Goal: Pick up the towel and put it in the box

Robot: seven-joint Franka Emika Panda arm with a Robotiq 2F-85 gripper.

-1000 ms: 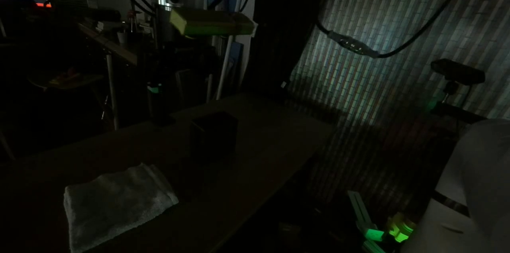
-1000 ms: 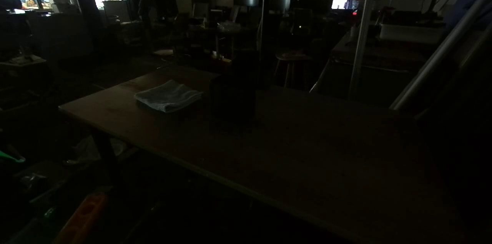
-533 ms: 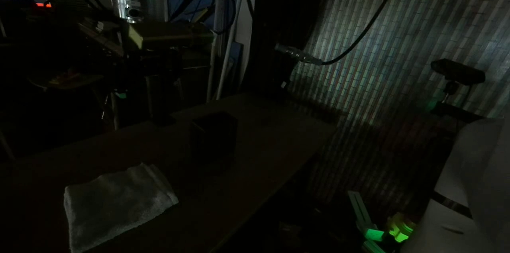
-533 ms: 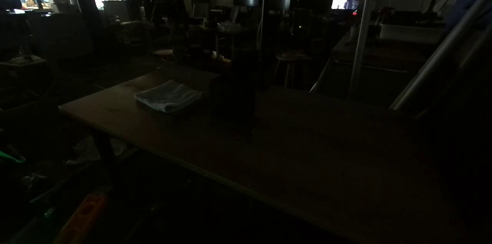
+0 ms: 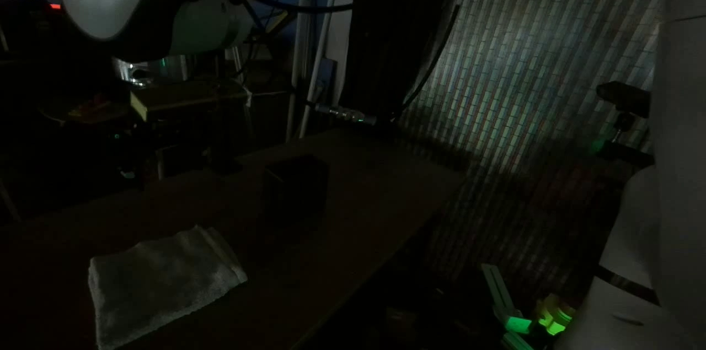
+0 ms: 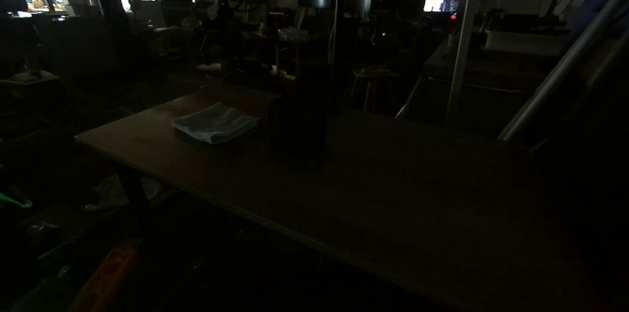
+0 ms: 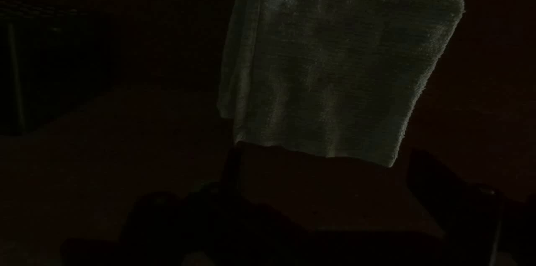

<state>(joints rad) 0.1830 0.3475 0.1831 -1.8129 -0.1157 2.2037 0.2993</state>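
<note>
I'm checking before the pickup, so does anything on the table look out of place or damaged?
Nothing looks spilled or knocked over: the box stands upright. Only the towel looks askew: its layers don't line up on the side nearest the box. It's dark, so small damage could hide.

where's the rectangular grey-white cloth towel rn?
In both exterior views, the grey-white cloth towel lies on the brown tabletop, left of and apart from the dark cube-shaped box.

Towel (image 7: 335, 73) of matt, fuzzy cloth
</note>
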